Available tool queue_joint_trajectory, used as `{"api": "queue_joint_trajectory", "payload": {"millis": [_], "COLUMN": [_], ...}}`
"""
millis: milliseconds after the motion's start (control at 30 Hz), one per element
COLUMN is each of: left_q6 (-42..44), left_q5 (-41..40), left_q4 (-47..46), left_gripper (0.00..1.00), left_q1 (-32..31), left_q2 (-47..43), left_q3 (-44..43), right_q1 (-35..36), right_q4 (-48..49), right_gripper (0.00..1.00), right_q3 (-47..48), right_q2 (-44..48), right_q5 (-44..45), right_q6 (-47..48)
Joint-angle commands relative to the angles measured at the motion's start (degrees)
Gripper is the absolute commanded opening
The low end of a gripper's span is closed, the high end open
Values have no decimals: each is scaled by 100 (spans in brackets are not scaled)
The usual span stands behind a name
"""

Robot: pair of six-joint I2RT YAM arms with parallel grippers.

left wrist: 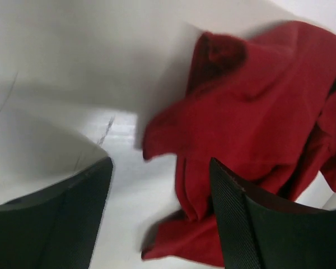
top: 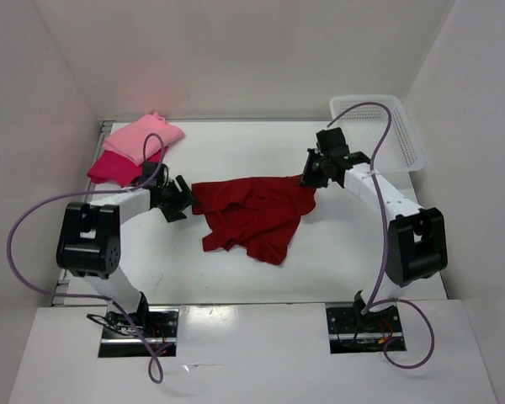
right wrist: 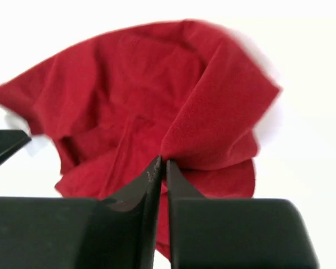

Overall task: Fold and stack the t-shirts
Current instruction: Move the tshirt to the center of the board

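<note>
At the bottom of the overhead view I have both arm bases bolted at the near edge of the white table (top: 236, 151), left arm on the left, right arm on the right.

The left gripper (top: 178, 200) sits left of centre and points toward the middle of the frame. On its wrist camera its two dark fingers (left wrist: 73, 213) stand wide apart with nothing between them but bare table and the near edge of the cloth, so I read it as open and holding nothing. It is just beside the left edge of the dark maroon t-shirt (top: 252, 215); I cannot tell whether it touches it.

That shirt lies crumpled and unfolded at the centre of the table, spread between the two grippers, with a lower flap hanging toward the near edge.

The right gripper (top: 310, 178) is at the shirt's upper right corner. On its wrist camera the fingertips are pressed together and a fold of the red cloth runs straight into them, so it is pinching the shirt's edge.

Farther back, at the upper left, the bright crimson-magenta t-shirt (top: 114, 168) lies flat with the light pink t-shirt (top: 143, 136) overlapping its far part. The left arm's purple cable crosses in front of them.

At the upper right, the white mesh basket (top: 404, 135) stands against the far right corner.
</note>
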State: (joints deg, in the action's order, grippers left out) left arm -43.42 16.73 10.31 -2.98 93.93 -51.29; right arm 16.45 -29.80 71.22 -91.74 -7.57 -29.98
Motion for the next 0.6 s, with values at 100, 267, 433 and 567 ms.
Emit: {"api": "queue_joint_trajectory", "payload": {"millis": [100, 267, 433, 567], "left_q6": [-114, -289, -510, -580], "left_q5": [41, 146, 427, 427], "left_q4": [-573, -740, -741, -679], "left_gripper": [68, 42, 17, 10], "left_q1": [-132, -237, -238, -238], "left_q2": [854, 969, 592, 153], "left_q3": [-523, -523, -803, -1032], "right_q1": [-36, -36, 358, 596], "right_q4": [-350, -412, -474, -412], "right_gripper": [40, 60, 60, 26], "right_q3": [621, 683, 270, 6], "right_q2": [324, 446, 447, 324], "right_q5": [933, 924, 178, 125], "right_q6": [159, 228, 440, 379]}}
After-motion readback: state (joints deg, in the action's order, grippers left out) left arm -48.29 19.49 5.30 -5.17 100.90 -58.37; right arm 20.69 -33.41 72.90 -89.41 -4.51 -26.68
